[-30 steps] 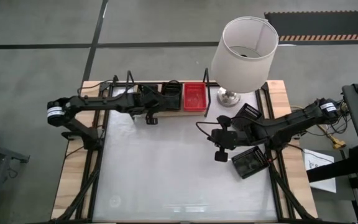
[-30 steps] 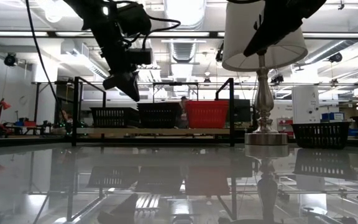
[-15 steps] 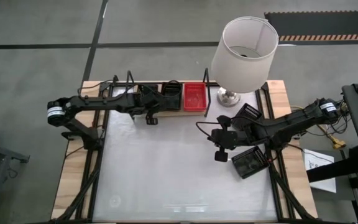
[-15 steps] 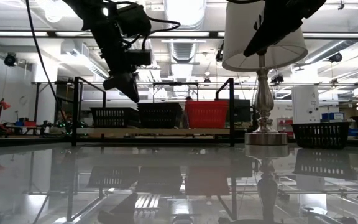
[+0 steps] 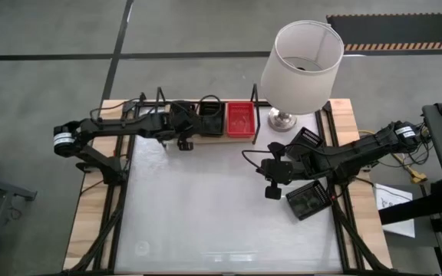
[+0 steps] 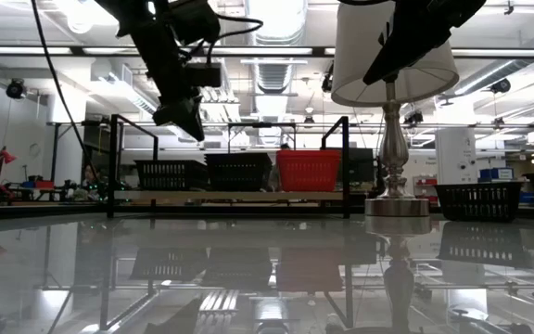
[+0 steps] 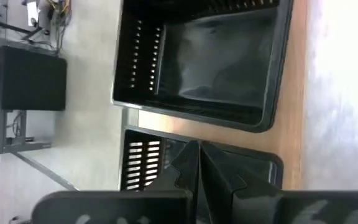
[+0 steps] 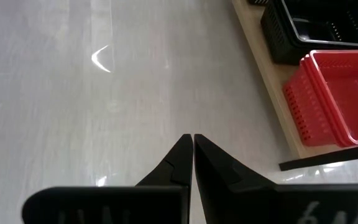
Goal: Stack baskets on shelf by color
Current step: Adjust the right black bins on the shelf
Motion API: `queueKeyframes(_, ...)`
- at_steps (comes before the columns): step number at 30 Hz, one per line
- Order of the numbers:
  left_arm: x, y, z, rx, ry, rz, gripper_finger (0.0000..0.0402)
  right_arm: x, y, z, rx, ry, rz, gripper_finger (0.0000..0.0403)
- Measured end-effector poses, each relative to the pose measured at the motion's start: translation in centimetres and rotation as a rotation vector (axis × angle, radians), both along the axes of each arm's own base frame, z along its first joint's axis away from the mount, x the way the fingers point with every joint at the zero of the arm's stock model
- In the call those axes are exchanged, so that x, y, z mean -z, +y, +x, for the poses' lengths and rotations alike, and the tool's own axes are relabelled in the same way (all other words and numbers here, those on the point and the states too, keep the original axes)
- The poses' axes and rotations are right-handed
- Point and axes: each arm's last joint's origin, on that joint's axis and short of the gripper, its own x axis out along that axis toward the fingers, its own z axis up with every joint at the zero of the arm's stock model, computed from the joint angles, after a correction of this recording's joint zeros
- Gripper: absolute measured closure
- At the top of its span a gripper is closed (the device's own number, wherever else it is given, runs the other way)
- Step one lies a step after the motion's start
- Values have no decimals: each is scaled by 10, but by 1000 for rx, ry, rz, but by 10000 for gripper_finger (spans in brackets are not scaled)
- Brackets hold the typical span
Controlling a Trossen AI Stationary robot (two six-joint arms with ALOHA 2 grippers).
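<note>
On the light-wood shelf (image 5: 206,139) at the table's far edge stand two black baskets (image 5: 212,119) (image 6: 237,172) and a stack of red baskets (image 5: 240,119) (image 6: 309,170). My left gripper (image 5: 183,143) (image 6: 180,109) hangs shut in the air above the shelf's front edge, near the black baskets (image 7: 210,62), touching nothing. My right gripper (image 5: 268,178) (image 8: 193,144) is shut over the bare tabletop right of centre. Two more black baskets (image 5: 305,141) (image 5: 309,199) rest on their bases on the table by the right arm.
A table lamp with a white shade (image 5: 301,57) stands on its metal foot (image 6: 397,204) at the far right, beside the shelf's right upright (image 6: 346,167). The glossy white tabletop (image 5: 206,207) stretches toward the near edge. A black basket (image 6: 478,199) shows at the right in the low view.
My left gripper has risen, still shut, above the shelf and has drawn slightly toward the table's left. The baskets and my right arm have kept still.
</note>
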Motion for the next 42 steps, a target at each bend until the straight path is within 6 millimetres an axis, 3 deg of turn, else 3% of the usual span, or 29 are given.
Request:
queueKeyframes(15,26,1,9,34,46,-74,402,0,0,0,1,-1,0,394)
queueKeyframes(42,22,-1,13,52,-19,-113,402,0,0,0,1,0,1,394)
